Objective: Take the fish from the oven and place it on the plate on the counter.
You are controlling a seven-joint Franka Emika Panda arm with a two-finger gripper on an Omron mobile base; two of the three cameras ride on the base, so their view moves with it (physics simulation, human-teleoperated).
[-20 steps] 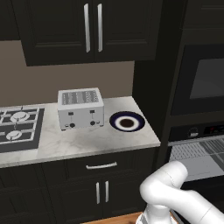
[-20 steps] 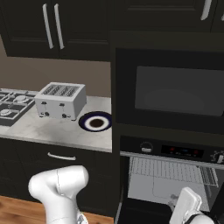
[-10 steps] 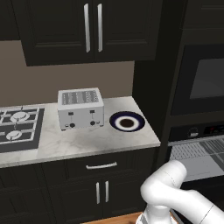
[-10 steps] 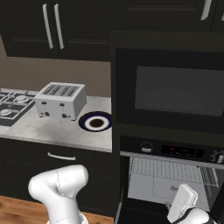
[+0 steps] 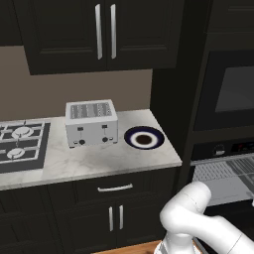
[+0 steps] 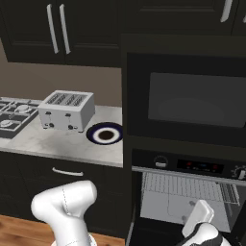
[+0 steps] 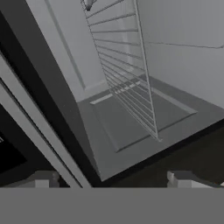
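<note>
The oven (image 6: 185,192) stands open, its silver wire rack (image 6: 187,186) showing under the red-digit control strip (image 6: 192,166). My arm's white wrist (image 6: 198,222) hangs low in front of the opening. In the hand view my gripper (image 7: 113,179) is open, its fingertips (image 7: 43,178) far apart with nothing between them, facing the grey cavity and the rack (image 7: 127,83). A small pale shape (image 7: 89,4) shows at the rack's far end; I cannot tell whether it is the fish. The plate (image 5: 144,138) sits bare on the counter (image 5: 99,163), right of the toaster.
A silver toaster (image 5: 92,123) stands beside the plate (image 6: 106,133), and a black gas hob (image 5: 20,146) lies at the counter's left end. A grey-windowed unit (image 6: 192,101) sits above the oven. Black cabinets run above and below the counter.
In the right base view the white hand has risen slightly in front of the open oven. Toaster and plate have not moved.
</note>
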